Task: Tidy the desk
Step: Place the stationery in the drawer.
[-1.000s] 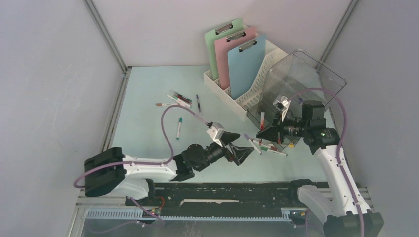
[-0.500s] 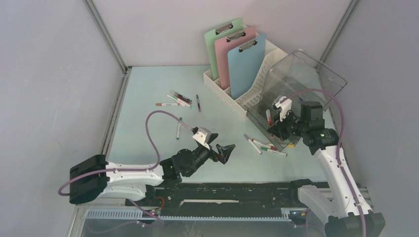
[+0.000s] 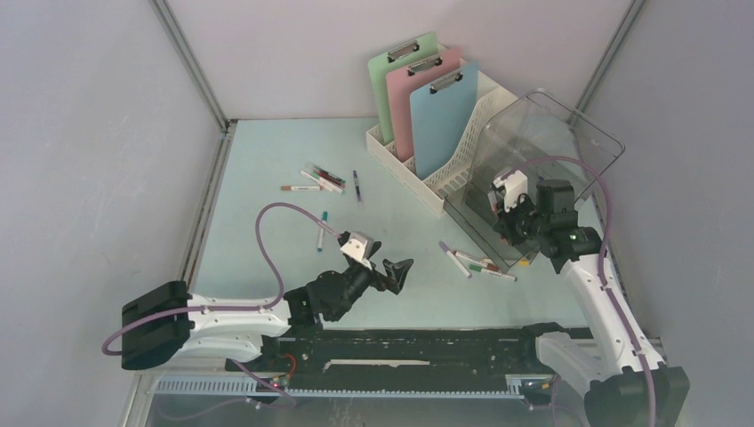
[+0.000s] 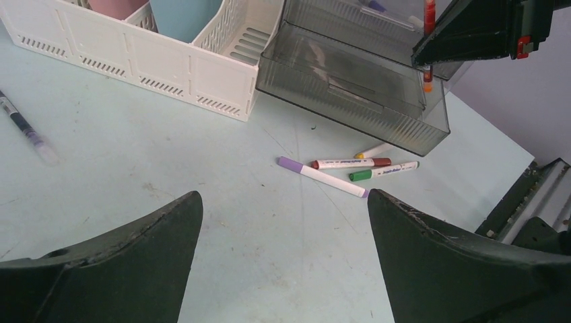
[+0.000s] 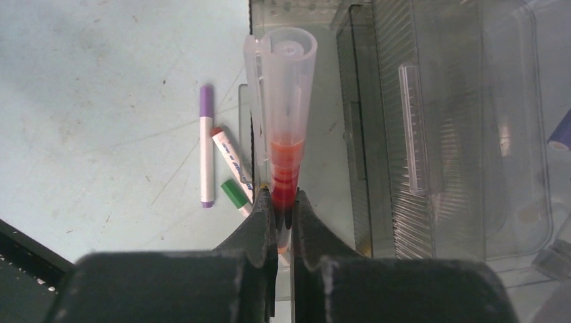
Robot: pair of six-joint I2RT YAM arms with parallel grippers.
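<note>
**Right tool clenched on a red marker at the bin; left tool released above the bench.**

We found the right tool point(image 5: 284, 202) clamped on the middle of a red marker point(image 5: 286, 128). The marker's long axis ran upright across the tool's fingers, clear cap uppermost, above the left-hand wall of the clear bin point(image 5: 464, 134). Judged risk: a release here could land the marker on that wall and roll it out beside the purple marker point(image 5: 207, 145) lying left of the tool. The narrow grip near the middle could also let it pivot. The left tool point(image 4: 283, 195) stood wide apart, holding nothing. The bench point(image 3: 267, 169) lay flat beneath both tools, running ahead of them to the far wall. We could not tell which side was its longer.
</note>
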